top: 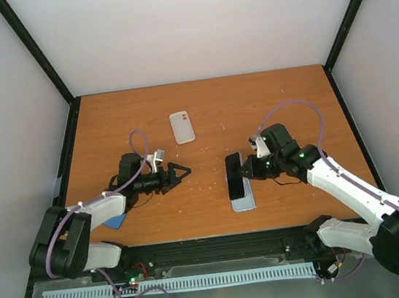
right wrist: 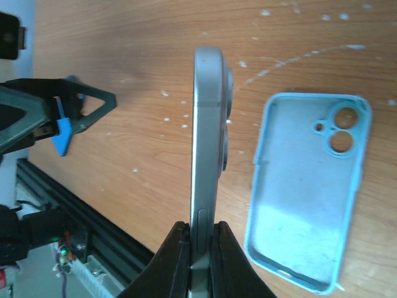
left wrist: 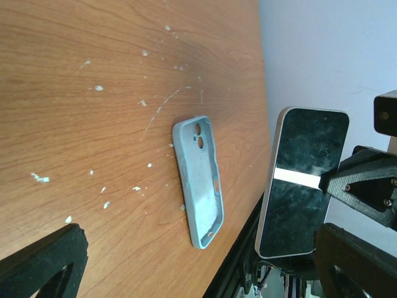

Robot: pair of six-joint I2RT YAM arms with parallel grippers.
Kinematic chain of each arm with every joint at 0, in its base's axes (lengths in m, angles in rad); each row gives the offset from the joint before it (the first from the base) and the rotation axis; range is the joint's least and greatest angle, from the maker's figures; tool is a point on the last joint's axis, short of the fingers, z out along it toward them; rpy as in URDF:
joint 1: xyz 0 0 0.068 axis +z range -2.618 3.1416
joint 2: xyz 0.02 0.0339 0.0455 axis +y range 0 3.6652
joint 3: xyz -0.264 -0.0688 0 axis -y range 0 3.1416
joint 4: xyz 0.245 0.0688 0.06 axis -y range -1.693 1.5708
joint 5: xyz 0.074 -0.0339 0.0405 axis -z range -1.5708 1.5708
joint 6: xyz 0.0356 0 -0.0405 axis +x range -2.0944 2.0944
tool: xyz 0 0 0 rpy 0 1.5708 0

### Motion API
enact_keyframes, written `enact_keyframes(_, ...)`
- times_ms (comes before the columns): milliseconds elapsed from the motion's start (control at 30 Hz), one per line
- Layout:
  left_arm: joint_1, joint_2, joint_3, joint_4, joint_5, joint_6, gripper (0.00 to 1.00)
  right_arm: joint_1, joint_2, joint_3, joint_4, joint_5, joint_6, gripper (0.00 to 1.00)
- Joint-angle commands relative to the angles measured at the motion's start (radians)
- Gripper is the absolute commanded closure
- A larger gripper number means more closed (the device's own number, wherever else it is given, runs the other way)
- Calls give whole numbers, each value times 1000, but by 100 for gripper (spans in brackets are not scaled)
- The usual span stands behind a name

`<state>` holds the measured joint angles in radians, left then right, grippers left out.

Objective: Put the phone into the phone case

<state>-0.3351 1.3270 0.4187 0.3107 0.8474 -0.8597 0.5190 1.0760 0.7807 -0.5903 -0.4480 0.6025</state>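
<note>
Right gripper (right wrist: 200,248) pinches the phone (right wrist: 208,143), held on edge beside the phone case (right wrist: 307,205). Left gripper (top: 182,173), jaws spread wide, is well apart to the left.

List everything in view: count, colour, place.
pale case: one, sky blue, lying open side up, near edge right of centre
phone: one, black with pale rim, held beside pale case
white case: one, white, mid-table, farther back
blue case: one, darker blue, near left, partly hidden
table: one, orange-brown wood
left gripper: one, black, open, left of phone
right gripper: one, black, shut on phone
</note>
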Motion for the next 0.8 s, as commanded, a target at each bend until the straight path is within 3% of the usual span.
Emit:
enact_keyframes(0,-15,48,39,13,-31,33,1,-54,59,34,-87,5,-44,97)
enact_keyframes(333,-40,141,68,32,-36,28,0,-105,246,30,-92,40,-90,97)
enact_keyframes(767,-200,303,198,30,-105,-39,2,-122,402,49,-10,-19,-123,97)
